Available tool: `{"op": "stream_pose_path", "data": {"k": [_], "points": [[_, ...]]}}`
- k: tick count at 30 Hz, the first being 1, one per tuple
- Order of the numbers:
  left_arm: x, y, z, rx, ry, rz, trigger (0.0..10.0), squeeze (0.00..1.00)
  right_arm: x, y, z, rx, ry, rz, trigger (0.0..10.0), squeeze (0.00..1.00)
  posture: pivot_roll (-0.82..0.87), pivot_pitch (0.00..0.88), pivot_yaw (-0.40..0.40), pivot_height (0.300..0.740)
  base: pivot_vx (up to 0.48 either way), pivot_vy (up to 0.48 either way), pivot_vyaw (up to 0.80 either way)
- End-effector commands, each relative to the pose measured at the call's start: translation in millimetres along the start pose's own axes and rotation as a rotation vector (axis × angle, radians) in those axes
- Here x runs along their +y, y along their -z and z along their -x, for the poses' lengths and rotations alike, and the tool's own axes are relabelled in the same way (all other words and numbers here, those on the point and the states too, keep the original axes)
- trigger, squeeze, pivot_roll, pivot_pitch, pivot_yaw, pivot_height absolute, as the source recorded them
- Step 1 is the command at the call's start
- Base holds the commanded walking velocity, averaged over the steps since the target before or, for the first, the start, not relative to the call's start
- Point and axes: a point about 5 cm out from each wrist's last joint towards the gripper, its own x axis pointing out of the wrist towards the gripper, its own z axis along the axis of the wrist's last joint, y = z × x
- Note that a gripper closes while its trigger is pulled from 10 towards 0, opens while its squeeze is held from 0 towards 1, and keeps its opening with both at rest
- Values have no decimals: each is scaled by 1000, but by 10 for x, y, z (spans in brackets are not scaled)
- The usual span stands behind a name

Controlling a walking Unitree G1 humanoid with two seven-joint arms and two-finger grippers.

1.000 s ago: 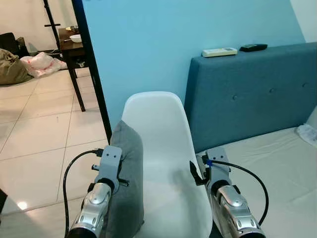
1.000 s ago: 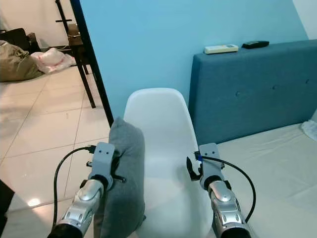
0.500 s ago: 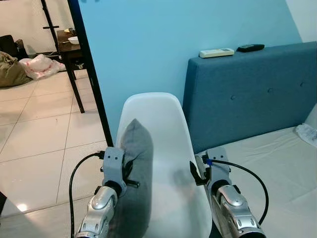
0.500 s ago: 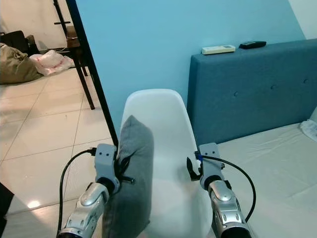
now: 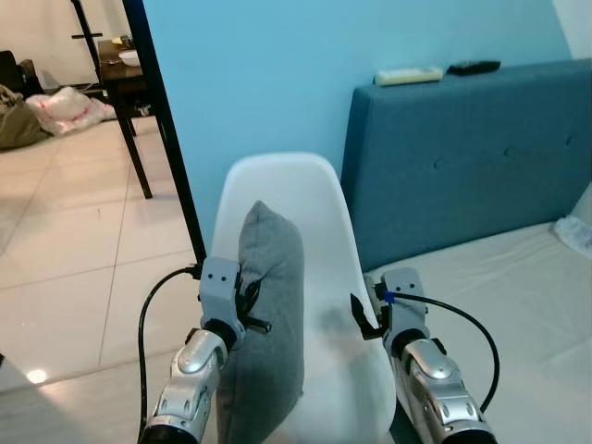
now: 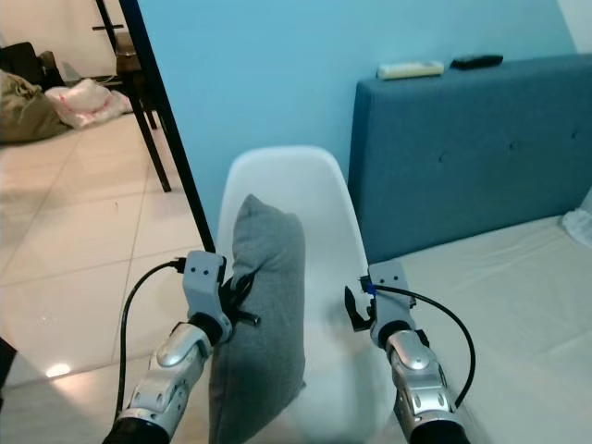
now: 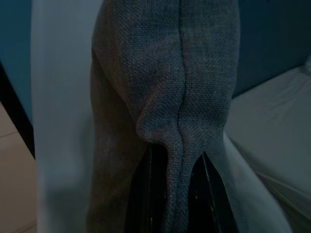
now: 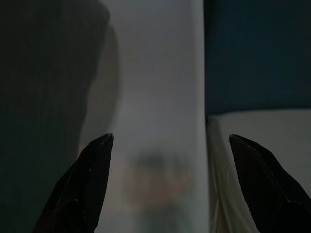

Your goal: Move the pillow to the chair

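Note:
A grey pillow [image 5: 268, 324] stands on edge over the seat of a white plastic chair [image 5: 319, 213], in front of its backrest. My left gripper [image 5: 248, 301] is shut on the pillow's left edge; the left wrist view shows the fabric [image 7: 180, 87] pinched between the two black fingers [image 7: 148, 194]. My right gripper [image 8: 170, 189] is open at the chair's right edge, its fingertips [image 8: 95, 160] wide apart with the white seat between them. The right wrist [image 5: 402, 310] sits beside the chair, apart from the pillow.
A blue upholstered headboard [image 5: 472, 157] with two remotes on top stands right of the chair, with a pale mattress [image 5: 518, 305] below it. A light blue wall is behind. A black post [image 5: 166, 129], tiled floor and a dark table [image 5: 120, 79] lie to the left.
My left gripper has carried the pillow to the right, from the chair's left edge to over the seat. The right arm has stayed in place. The camera has shifted slightly.

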Motion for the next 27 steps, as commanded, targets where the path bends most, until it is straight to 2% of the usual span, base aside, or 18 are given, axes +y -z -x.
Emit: {"op": "stream_pose_path", "data": {"k": [1,15,22,24,25,26,27], "points": [[12,-54,-13,-25,9,2,10000,0,20,15,12,9,-5,-10,10000,0,-154,42,21,590,0,0,0],[-80,-93,-47,-41,63,22,10000,0,33,6,36,-8,-7,-18,10000,0,-156,47,25,585,0,0,0],[-117,-126,-137,-44,75,20,10000,0,38,5,47,-12,-8,-22,10000,0,-161,47,31,585,0,0,0],[-97,-115,-197,-24,44,-40,10000,0,41,5,53,-13,-5,-22,10000,0,-168,49,34,585,0,0,0],[-97,-115,-197,-24,44,-40,10000,0,41,5,53,-13,-5,-22,10000,0,-168,49,34,585,0,0,0],[-88,-117,-229,-14,30,-93,10000,0,41,4,56,-13,-3,-22,10000,0,-168,49,34,585,0,0,0],[-67,-178,-320,-14,-13,-300,10000,0,41,12,69,-12,0,-22,10000,0,-177,51,38,585,0,0,0]]}}
